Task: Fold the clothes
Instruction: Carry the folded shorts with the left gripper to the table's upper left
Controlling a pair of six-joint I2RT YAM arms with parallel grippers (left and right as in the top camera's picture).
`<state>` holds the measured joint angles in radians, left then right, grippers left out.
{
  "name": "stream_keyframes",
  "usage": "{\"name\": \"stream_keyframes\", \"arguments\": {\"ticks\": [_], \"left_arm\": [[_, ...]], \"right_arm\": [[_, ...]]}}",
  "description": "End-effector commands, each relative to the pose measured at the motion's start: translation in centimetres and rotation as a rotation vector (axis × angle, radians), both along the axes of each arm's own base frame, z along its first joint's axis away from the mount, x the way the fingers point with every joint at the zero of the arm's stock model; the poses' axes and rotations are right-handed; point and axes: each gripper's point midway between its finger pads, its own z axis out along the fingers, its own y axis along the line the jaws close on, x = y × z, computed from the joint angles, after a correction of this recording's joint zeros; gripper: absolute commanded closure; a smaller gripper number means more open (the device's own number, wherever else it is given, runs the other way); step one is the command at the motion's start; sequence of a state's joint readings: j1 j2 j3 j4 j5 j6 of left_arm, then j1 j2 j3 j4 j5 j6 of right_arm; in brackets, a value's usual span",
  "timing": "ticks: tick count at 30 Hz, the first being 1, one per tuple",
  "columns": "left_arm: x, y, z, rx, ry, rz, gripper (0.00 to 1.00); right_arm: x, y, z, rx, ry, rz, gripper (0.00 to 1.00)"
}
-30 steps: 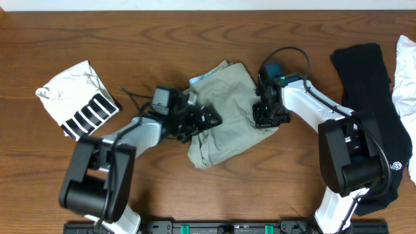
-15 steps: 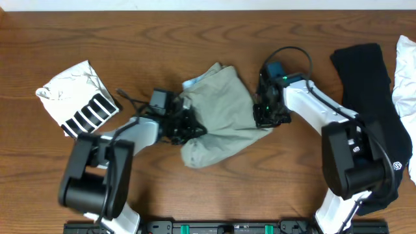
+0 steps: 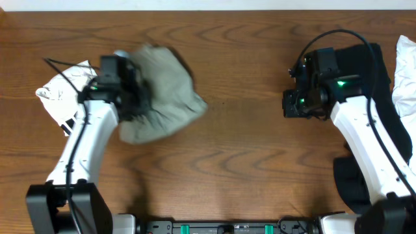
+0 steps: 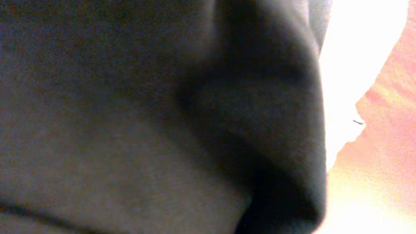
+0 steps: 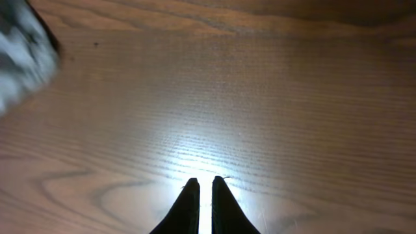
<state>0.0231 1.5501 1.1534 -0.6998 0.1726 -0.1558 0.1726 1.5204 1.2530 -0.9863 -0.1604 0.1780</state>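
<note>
A crumpled grey-green garment (image 3: 166, 97) hangs bunched at the left of the table, lifted and blurred. My left gripper (image 3: 133, 97) is shut on its left side. In the left wrist view dark cloth (image 4: 130, 117) fills nearly the whole frame and hides the fingers. My right gripper (image 3: 289, 104) is far off at the right, apart from the garment. In the right wrist view its fingertips (image 5: 205, 185) stand nearly together, shut on nothing, over bare wood.
A white cloth with black stripes (image 3: 71, 97) lies at the far left, just behind my left arm. A long black garment (image 3: 370, 71) and a white one (image 3: 406, 65) lie at the right edge, under and beside my right arm.
My left gripper closed on the grey-green garment and carried it from the table's middle to the left. My right gripper lifted away from the garment and drew back to the right.
</note>
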Motion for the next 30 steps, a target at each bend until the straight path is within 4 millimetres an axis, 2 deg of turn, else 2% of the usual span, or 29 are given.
{"name": "stream_keyframes", "arguments": {"ticks": [1,6,11,14,17,18,19,20,21,24,30], "left_arm": [[1.8,5.5,3.5,0.178,-0.096,0.074,0.94],[3.0,11.0,5.4,0.201,-0.186,0.215,0.94],[2.4,15.9,5.9,0.218,-0.213,0.338,0.94],[1.4,17.0,5.3,0.198,-0.184,0.371,0.94],[0.9,17.3,4.3,0.156,-0.152,0.383,0.91],[0.7,17.4,4.2,0.152,-0.143,0.386,0.78],[0.5,17.4,3.9,0.149,-0.131,0.388,0.55],[0.2,17.5,3.7,0.147,-0.116,0.393,0.12],[-0.2,17.5,3.6,0.143,-0.102,0.396,0.02],[-2.2,17.8,3.1,0.094,-0.038,0.500,0.02],[-7.5,20.1,2.5,0.005,0.083,0.772,0.02]], "right_arm": [[-0.5,-0.2,1.0,-0.002,-0.022,0.013,0.92],[-1.4,-0.4,0.8,-0.008,0.012,0.013,0.92],[-1.6,-0.4,0.8,-0.008,0.017,0.013,0.92],[-1.4,-0.4,0.8,-0.007,0.012,0.013,0.92],[-1.3,-0.4,0.9,-0.006,0.007,0.013,0.92],[-1.3,-0.4,0.9,-0.006,0.007,0.012,0.92],[-1.4,-0.4,0.9,-0.006,0.009,0.013,0.92],[-1.4,-0.4,0.9,-0.007,0.010,0.012,0.92],[-1.4,-0.4,0.8,-0.007,0.012,0.013,0.92],[-1.5,-0.5,0.8,-0.012,0.014,0.020,0.92],[-1.5,-0.7,0.8,-0.027,0.010,0.024,0.91]]}}
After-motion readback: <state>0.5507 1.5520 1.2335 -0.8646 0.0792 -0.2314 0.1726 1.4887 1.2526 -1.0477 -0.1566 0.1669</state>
